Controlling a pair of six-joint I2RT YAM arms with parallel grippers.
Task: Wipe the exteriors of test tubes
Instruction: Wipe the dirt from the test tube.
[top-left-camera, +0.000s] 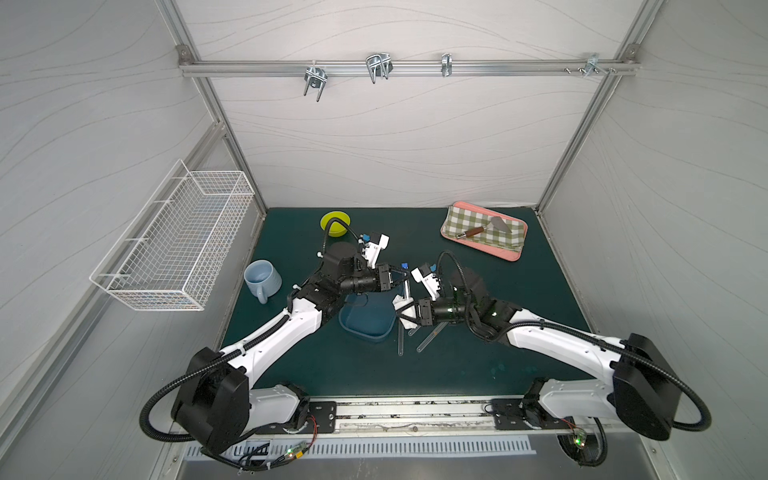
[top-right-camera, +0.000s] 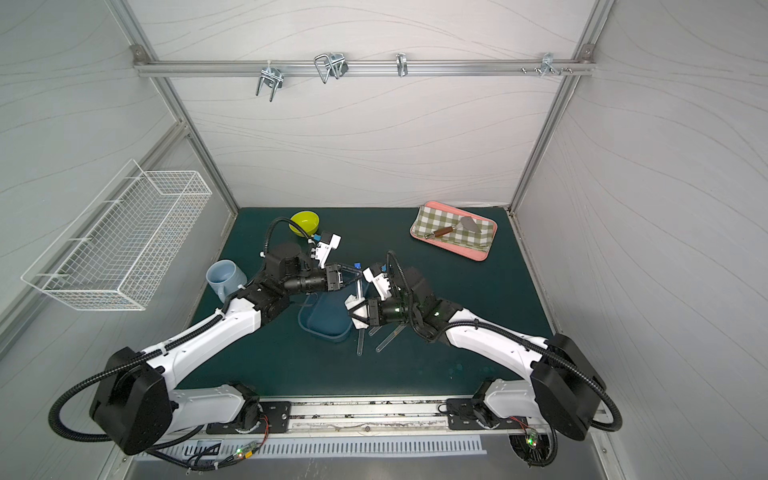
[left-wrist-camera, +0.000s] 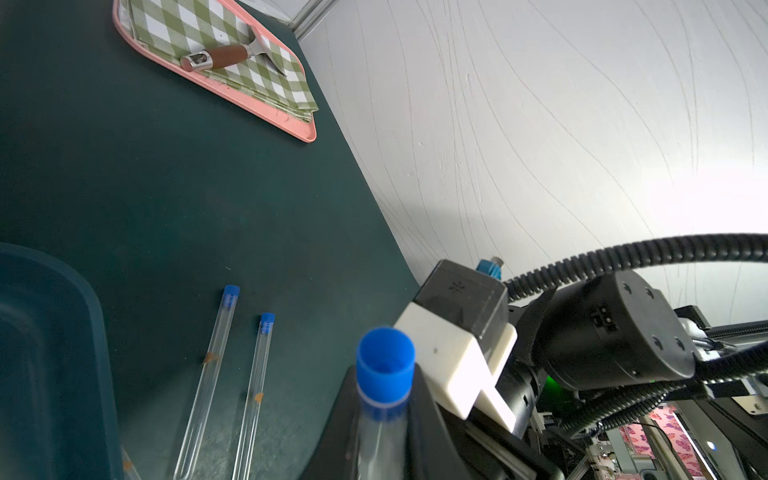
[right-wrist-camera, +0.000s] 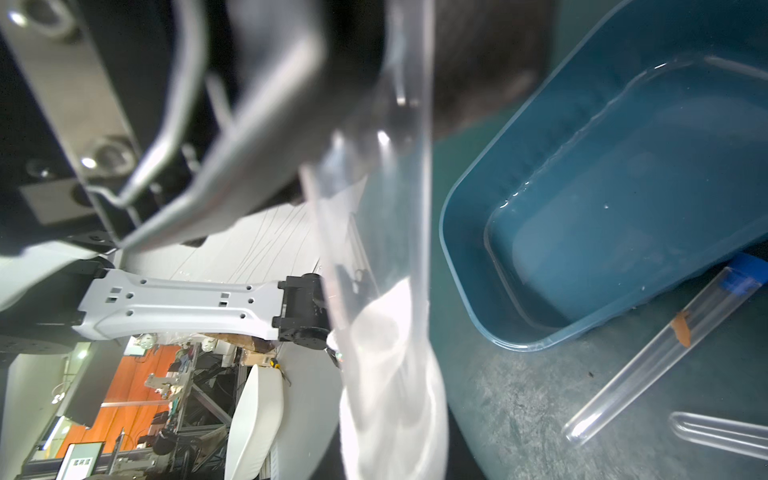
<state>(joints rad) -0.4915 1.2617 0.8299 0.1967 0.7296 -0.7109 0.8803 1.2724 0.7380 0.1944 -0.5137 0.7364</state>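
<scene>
Test tube hangs in mid-air between the two arms, roughly upright with its blue cap uppermost, above the right edge of the blue basin. The left gripper is clenched on it just below the cap; in the left wrist view the cap stands up between the dark fingers. The right gripper is pinched on a white cloth that is bunched around the lower part of the tube. In the right wrist view the clear tube runs down into the folds of the cloth. How far the cloth covers the rounded end cannot be told.

Three other test tubes lie flat on the dark green tabletop, just beside the basin's near right corner and partly under the right gripper. In the left wrist view two of them lie side by side, each with an orange mark on its wall. In the right wrist view one capped end rests against the basin wall. The basin holds shallow clear water.

Well apart from these, a yellow-green bowl and a pale blue mug stand behind and beside the left arm. A pink tray at the far right carries a green checked cloth with a brown-handled scraper on it. A white wire basket hangs on the left wall.
</scene>
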